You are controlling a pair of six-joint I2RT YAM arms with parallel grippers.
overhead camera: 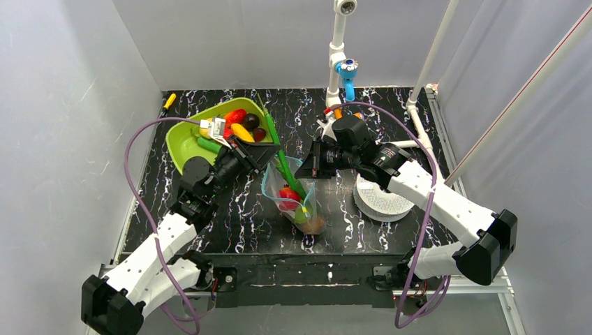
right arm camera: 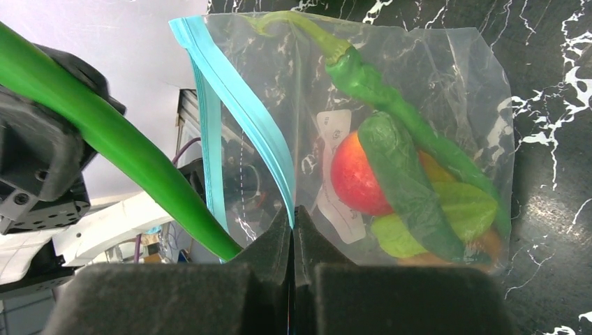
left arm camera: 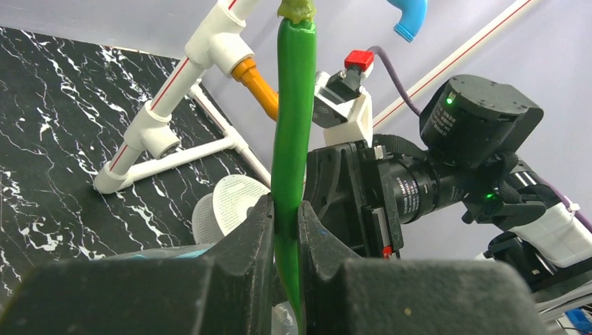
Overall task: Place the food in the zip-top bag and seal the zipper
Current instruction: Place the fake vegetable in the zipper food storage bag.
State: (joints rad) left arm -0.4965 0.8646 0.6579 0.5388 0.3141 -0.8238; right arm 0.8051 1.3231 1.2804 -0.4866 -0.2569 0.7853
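Observation:
The clear zip-top bag [overhead camera: 297, 202] stands at the table's middle with its mouth held open. Inside it are a red fruit [right arm camera: 352, 178], a green chili [right arm camera: 363, 80] and other green and brown food. My right gripper [right arm camera: 293, 220] is shut on the light blue zipper [right arm camera: 241, 118] at the bag's rim; it also shows in the top view [overhead camera: 308, 166]. My left gripper [left arm camera: 286, 216] is shut on a long green pepper [left arm camera: 290, 139], held upright with its tip just over the bag's mouth [overhead camera: 283, 164]. More food [overhead camera: 241, 125] lies in the lime-green tray [overhead camera: 183, 143].
A white perforated disc [overhead camera: 382, 201] lies right of the bag, under the right arm. A white pipe stand [overhead camera: 337, 66] with blue and orange fittings rises at the back. A small yellow piece [overhead camera: 169, 100] lies at the far left corner.

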